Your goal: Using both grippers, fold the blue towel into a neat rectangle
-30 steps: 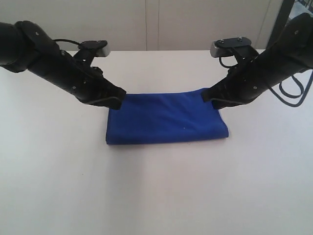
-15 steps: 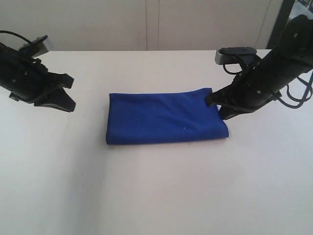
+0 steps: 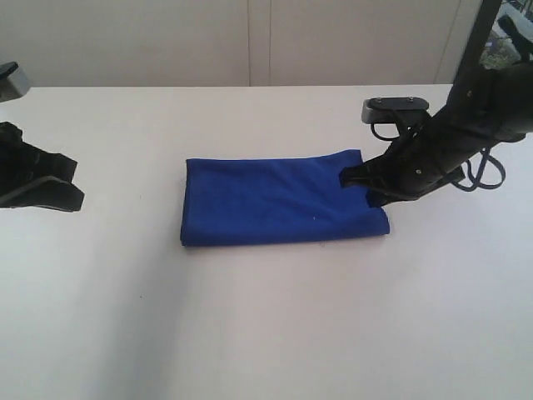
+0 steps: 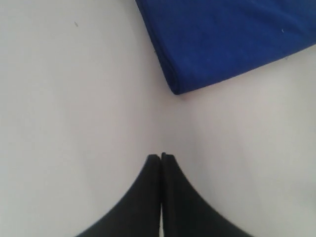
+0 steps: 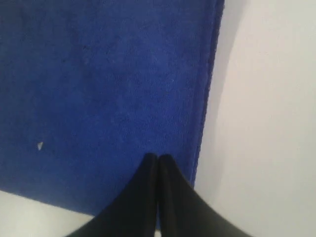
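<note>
Both sets of jaws are together and empty, yet the right gripper (image 3: 354, 185), low over the blue towel's (image 3: 275, 200) three-o'clock edge, could snag and rumple the fold.

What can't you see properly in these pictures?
- Exterior view: the left arm is mostly cut off by the picture's edge.
- All views: the towel hides its own lower layers under the top one.
- Right wrist view: the white speck on the towel is too small to identify.
- Exterior view: the right arm has its shut jaws over the towel; touching or hovering is unclear.
</note>
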{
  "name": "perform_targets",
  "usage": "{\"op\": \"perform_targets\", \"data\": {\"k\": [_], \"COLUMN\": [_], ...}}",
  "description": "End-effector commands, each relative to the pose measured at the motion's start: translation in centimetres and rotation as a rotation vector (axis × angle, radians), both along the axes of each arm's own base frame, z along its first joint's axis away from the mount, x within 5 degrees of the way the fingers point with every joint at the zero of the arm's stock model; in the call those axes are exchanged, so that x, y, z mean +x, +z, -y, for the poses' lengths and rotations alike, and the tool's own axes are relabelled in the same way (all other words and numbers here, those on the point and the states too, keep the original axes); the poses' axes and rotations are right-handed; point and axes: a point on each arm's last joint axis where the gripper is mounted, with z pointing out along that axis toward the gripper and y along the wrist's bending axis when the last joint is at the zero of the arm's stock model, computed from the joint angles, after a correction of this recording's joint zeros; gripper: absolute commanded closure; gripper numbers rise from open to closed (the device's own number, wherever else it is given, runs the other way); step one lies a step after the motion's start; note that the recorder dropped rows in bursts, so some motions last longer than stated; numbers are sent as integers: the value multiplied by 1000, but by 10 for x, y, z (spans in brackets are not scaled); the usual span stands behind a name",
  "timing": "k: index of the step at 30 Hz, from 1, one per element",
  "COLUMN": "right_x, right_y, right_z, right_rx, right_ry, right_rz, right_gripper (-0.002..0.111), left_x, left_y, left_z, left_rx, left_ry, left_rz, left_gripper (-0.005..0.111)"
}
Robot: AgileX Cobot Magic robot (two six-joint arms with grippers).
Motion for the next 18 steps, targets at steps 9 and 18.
{"op": "perform_targets", "data": {"k": [9, 18], "right_x": [-1, -8], "right_y": [-29, -30], "right_z": [-1, -2], "right_rx": [-26, -15], "right_ry": [15, 18], "right_rz": [-89, -173], "right_gripper": [108, 108], "left_x": [-10, -8], "left_y": [-15, -15], "left_z": [-2, -3], "left_rx": [-1, 4], "left_ry": [22, 37], "left_rz": [-43, -22], "left_gripper": [107, 107]}}
